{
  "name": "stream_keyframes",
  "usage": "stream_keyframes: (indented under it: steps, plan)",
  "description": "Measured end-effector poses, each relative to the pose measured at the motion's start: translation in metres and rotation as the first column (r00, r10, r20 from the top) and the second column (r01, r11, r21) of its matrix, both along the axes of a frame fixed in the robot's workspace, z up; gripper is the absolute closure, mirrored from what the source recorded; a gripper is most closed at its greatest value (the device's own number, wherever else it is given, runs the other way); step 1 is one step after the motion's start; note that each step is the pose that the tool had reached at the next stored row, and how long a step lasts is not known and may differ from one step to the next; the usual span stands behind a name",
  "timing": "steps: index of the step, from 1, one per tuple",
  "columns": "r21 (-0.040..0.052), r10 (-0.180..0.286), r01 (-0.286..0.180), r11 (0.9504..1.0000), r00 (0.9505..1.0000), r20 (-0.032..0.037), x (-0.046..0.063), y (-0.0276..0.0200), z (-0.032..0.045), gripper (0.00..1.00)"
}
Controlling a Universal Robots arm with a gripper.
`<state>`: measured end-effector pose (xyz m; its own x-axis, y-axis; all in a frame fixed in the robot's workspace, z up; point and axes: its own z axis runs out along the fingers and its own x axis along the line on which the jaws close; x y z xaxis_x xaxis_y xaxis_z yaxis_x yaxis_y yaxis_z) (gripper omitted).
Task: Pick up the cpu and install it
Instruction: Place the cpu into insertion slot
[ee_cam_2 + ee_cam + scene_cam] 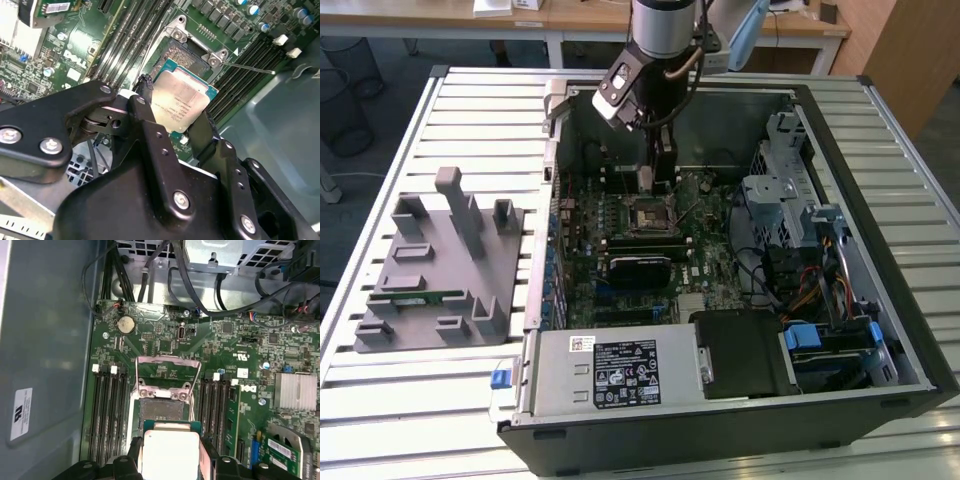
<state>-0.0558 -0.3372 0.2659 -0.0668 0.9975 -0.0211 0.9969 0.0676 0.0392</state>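
- Right now the gripper pinches the cpu by its edges, just above the open socket.
- Install step, not yet seated; I'd say it needs square alignment.

Slatted metal table, wooden desks, dark floor

- A lab or workshop; slatted metal table carrying an open computer case and grey fixture;
- wooden desks beyond the table's far edge
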Motion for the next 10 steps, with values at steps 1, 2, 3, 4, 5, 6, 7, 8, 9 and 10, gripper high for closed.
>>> stream_keyframes:
  steps: [1,2,3,4,5,6,7,8,9,10]
  plan:
    - [0.0,-0.001,0.001,1.0,1.0,0.0,0.0,0.0002,-0.0018,0.46]
    - [0.0,-0.002,0.002,1.0,1.0,0.0,0.0,0.0003,-0.0036,0.46]
    - [-0.0001,-0.002,0.002,1.0,1.0,0.0,0.0,0.0003,-0.0053,0.46]
    - [0.0,-0.002,0.002,1.0,1.0,0.0,0.0,0.0003,-0.0069,0.46]
    - [0.0,-0.002,0.002,1.0,1.0,0.0,0.0,0.0004,-0.0083,0.46]
    - [-0.0001,-0.002,0.002,1.0,1.0,0.0,0.0,0.0005,-0.0097,0.46]
    - [-0.0002,-0.002,0.002,1.0,1.0,-0.0001,0.0,0.0006,-0.0111,0.46]
    - [-0.0001,-0.002,0.002,1.0,1.0,-0.0001,0.0,0.0008,-0.0126,0.46]
    - [-0.0001,-0.002,0.002,1.0,1.0,-0.0001,0.0,0.0009,-0.0142,0.46]
    - [-0.0001,-0.002,0.002,1.0,1.0,-0.0001,0.001,0.001,-0.0159,0.46]
